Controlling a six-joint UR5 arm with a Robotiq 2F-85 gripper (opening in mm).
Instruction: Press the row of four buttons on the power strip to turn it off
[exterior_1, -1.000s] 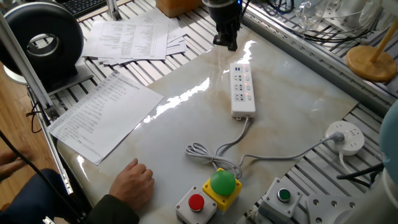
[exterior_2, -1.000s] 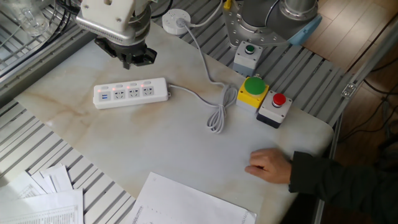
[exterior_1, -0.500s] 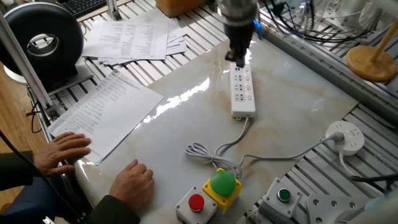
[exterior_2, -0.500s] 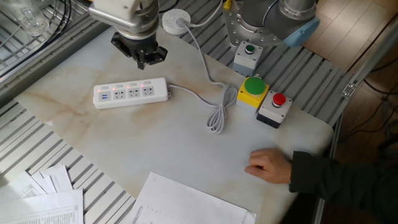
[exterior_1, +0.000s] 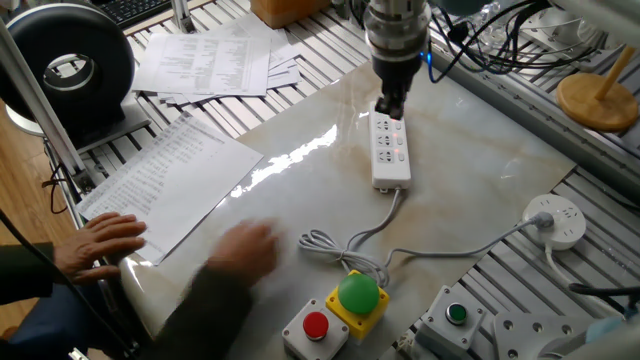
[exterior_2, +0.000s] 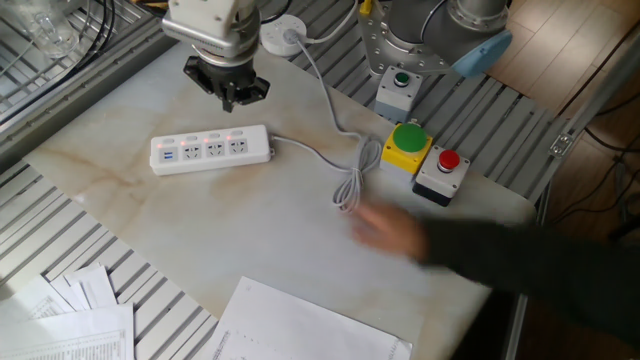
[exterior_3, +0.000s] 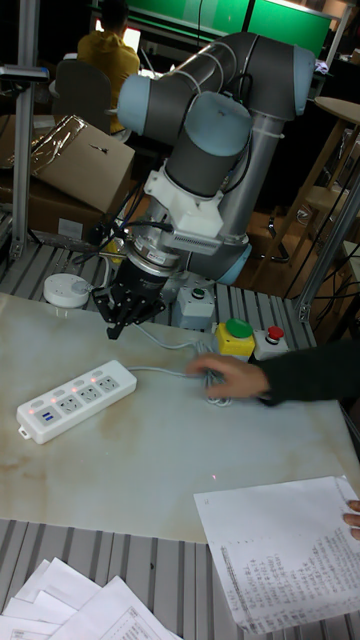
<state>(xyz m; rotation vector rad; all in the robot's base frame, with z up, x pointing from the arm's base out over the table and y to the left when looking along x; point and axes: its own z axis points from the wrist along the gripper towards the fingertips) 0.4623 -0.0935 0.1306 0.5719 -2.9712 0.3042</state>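
Observation:
The white power strip (exterior_1: 391, 152) (exterior_2: 210, 148) (exterior_3: 75, 400) lies flat on the marble table, its cord running off toward the button boxes. The four buttons (exterior_2: 200, 136) (exterior_1: 402, 138) (exterior_3: 92, 379) form a reddish row along one long edge. My gripper (exterior_1: 390, 106) (exterior_2: 231, 97) (exterior_3: 120, 326) points down and hangs a little above the strip on its button side, with nothing seen touching it. No view shows a gap or contact between the fingertips.
A person's blurred hand (exterior_1: 240, 252) (exterior_2: 395, 228) (exterior_3: 232, 377) sweeps over the table near the coiled cord (exterior_1: 325, 245). Another hand (exterior_1: 100, 240) rests on the papers (exterior_1: 170, 180). Green button box (exterior_1: 358, 295), red button box (exterior_1: 315, 326) and round socket puck (exterior_1: 556, 222) sit nearby.
My gripper has come in from beyond the strip's far end and down to hang over the strip. The person's hand has left the table edge and is moving across.

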